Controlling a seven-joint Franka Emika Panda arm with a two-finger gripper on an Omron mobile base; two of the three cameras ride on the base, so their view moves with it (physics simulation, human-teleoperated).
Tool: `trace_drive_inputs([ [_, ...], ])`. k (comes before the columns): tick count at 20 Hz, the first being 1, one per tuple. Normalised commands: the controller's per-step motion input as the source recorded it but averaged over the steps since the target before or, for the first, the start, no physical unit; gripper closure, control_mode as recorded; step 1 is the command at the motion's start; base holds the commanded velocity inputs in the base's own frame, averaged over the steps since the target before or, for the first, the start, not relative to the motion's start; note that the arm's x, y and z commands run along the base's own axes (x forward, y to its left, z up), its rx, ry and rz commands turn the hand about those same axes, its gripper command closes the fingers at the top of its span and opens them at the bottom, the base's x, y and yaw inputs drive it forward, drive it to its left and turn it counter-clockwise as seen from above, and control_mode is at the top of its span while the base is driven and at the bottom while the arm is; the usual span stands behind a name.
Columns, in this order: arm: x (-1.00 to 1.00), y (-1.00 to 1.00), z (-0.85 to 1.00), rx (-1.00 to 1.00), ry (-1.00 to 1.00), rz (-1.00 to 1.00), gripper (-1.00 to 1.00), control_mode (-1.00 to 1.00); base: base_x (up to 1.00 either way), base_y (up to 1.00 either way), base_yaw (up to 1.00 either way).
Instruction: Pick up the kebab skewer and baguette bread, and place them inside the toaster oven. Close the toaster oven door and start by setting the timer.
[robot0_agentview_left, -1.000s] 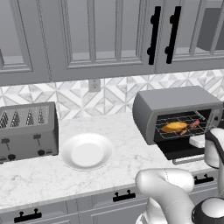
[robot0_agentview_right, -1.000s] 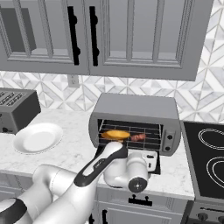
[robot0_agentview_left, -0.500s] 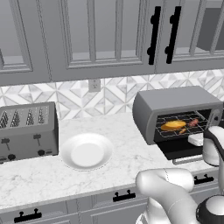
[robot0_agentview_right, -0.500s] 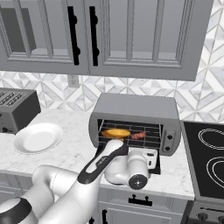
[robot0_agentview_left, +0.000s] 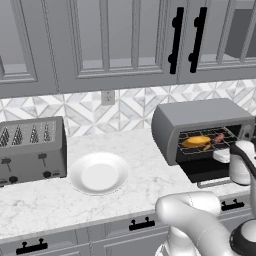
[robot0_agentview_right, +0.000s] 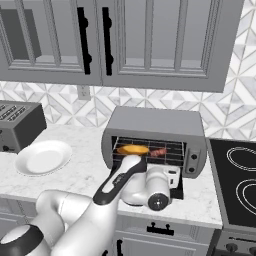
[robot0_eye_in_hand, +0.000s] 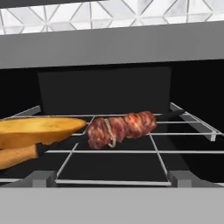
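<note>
A pale marble counter runs under grey cabinets and a diamond-patterned tile wall. From the left along it: the slotted toaster, then a white plate, then the toaster oven with its door dropped open, and at the right end of the right base view a black stovetop. On the oven's wire rack the baguette bread lies to the left, and the kebab skewer just beside it – its wooden handle end passes in front of the bread, its meat chunks near the rack's middle. My arm's own bulk hides my pincer in both base views; my jaws stand wide and I hold nothing. The bread is cut off at the left edge of my hand view – the oven's interior behind the rack is too dark to read.
</note>
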Motion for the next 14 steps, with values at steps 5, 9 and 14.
trace_drive_inputs([
  [5,0.15,0.0,0.02,0.0,0.0,0.0,-1.0,-1.0,0.0,0.0,0.0],
  [9,0.11,0.0,0.0,0.0,0.0,0.0,-1.0,-1.0,0.0,0.0,0.0],
  [14,0.12,0.0,0.0,0.0,0.0,0.0,-1.0,-1.0,0.0,0.0,0.0],
])
